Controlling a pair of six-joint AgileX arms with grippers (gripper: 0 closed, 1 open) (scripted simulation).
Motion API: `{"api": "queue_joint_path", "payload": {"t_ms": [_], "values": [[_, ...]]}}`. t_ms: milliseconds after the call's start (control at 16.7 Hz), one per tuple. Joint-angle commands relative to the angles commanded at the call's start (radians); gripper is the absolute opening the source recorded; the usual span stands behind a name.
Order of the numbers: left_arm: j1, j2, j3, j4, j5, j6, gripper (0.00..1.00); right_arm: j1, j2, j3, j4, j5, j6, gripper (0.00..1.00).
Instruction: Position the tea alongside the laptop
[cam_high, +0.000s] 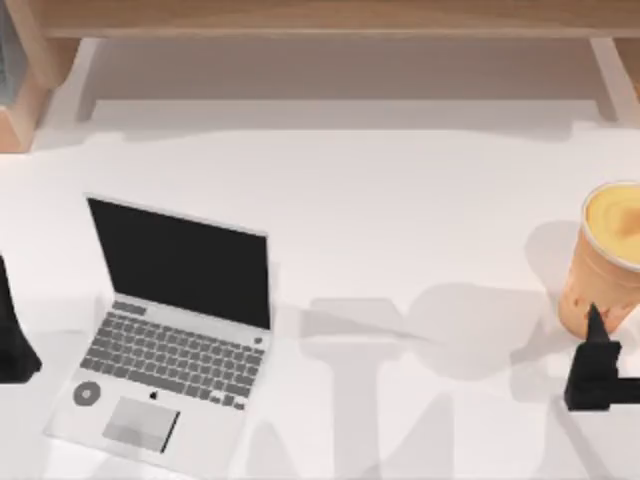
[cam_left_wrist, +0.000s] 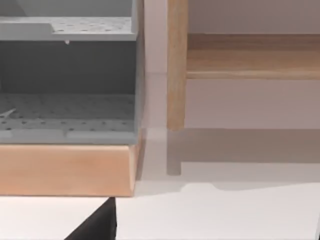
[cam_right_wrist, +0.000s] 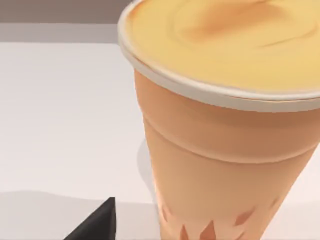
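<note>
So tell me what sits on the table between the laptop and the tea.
Nothing: in the top view the stretch from the laptop to the tea is bare white table, crossed by shadows. The right gripper sits beside the tea.

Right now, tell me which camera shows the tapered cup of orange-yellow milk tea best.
The right wrist view: the tapered cup of orange-yellow milk tea stands close, with its rim, wall and round yellow top plain. The top view catches it cut off at the table's right edge, beside the right gripper.
</note>
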Motion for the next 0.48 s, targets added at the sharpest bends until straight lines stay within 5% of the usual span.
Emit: {"api": "queue_joint_path", "payload": {"t_ms": [480], "values": [[0.000, 0.000, 0.000, 0.000, 0.000, 0.000, 1.00, -0.056, 0.168, 0.028, 0.159, -0.051, -0.025, 1.00]]}}
